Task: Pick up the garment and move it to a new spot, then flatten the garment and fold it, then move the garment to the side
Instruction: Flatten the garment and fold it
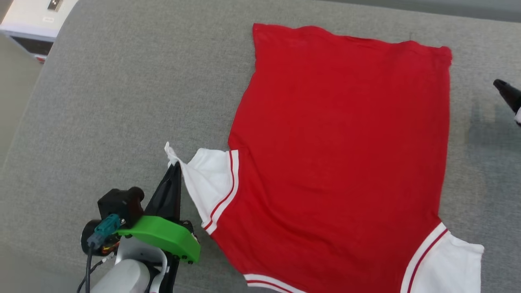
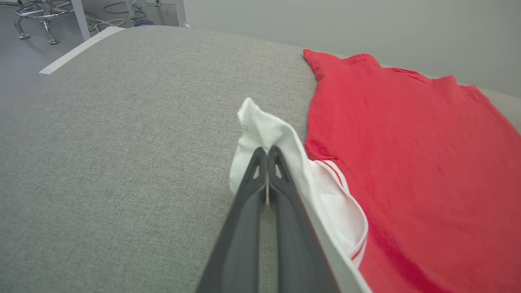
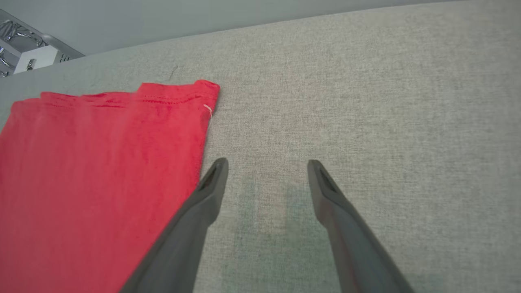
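The garment (image 1: 338,162) lies spread flat on the grey surface, plain red side up, hem at the far end, white sleeves toward me. My left gripper (image 1: 174,166) is shut on the tip of the left white sleeve (image 2: 264,130), holding it slightly raised and stretched outward. In the left wrist view the two fingers pinch the white cloth between them. My right gripper (image 3: 266,165) stands open above bare fabric just right of the garment's far hem corner (image 3: 203,91), nothing between its fingers. One dark fingertip (image 1: 506,91) shows at the head view's right edge.
A grey fabric-covered surface (image 1: 122,101) carries everything. Its left edge drops off to the floor, where a white unit (image 1: 36,18) and chair legs (image 2: 40,16) stand. A pale wall (image 2: 346,24) runs behind the far edge.
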Tool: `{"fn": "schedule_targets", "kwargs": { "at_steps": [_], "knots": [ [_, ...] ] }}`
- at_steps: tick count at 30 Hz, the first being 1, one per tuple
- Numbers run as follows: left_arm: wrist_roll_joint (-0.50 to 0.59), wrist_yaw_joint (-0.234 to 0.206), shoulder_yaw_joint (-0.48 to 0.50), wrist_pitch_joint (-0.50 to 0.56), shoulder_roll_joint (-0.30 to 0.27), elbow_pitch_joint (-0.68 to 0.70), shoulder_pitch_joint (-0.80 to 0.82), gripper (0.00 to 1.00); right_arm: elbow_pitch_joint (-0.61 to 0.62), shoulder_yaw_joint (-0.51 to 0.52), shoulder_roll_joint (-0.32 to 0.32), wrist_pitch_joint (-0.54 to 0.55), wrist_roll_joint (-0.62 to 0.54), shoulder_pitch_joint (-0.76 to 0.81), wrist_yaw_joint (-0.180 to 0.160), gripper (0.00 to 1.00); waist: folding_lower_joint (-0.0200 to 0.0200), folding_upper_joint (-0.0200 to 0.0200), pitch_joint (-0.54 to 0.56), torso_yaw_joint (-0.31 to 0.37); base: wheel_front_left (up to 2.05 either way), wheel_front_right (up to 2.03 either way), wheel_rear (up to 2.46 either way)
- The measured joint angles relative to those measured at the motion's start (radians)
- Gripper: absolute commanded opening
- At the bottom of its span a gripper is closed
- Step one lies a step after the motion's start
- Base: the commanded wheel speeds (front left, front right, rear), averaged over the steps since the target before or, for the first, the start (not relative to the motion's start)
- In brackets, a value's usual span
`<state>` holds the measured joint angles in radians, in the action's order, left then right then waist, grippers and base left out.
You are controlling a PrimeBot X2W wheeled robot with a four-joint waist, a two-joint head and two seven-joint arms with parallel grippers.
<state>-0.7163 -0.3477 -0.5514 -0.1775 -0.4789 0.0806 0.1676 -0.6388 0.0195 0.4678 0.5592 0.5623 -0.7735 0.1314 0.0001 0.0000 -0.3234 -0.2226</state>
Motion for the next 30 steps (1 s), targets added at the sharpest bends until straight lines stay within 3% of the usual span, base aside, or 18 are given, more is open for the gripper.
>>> {"fn": "schedule_targets", "kwargs": {
  "at_steps": [5,12,21,22,23,30],
  "knots": [
    [0.016,0.009,-0.022,-0.017,0.031,0.009,0.042,0.0,-0.04,-0.058,0.017,0.107,-0.002,-0.138,0.0,1.0,0.0,0.0,-0.066,-0.048,0.0,0.0,0.0],
    [0.035,0.028,-0.037,-0.035,0.067,0.0,0.079,0.0,-0.078,-0.136,0.027,0.169,-0.026,-0.255,0.0,1.0,0.0001,0.0,-0.141,-0.108,0.0,0.0,0.0],
    [0.039,0.042,-0.038,-0.051,0.086,-0.023,0.09,0.0,-0.177,-0.141,0.048,0.333,-0.034,-0.315,0.001,1.0,0.0,0.0,-0.196,-0.16,0.0,0.0,0.0],
    [0.039,0.043,-0.037,-0.052,0.089,-0.027,0.09,0.0,-0.182,-0.133,0.048,0.349,-0.033,-0.32,0.001,0.34,0.0,0.0,-0.199,-0.163,0.0,0.0,0.0],
    [0.039,0.044,-0.035,-0.053,0.091,-0.03,0.09,0.0,-0.182,-0.133,0.048,0.354,-0.033,-0.322,0.001,0.0,0.0,0.0,-0.201,-0.165,0.0,0.0,0.0],
    [0.039,0.045,-0.028,-0.059,0.095,-0.044,0.09,0.0,-0.18,-0.123,0.051,0.349,-0.044,-0.321,0.0,0.0,0.0,0.0,-0.184,-0.158,0.0,0.0,0.0]
  ]
}}
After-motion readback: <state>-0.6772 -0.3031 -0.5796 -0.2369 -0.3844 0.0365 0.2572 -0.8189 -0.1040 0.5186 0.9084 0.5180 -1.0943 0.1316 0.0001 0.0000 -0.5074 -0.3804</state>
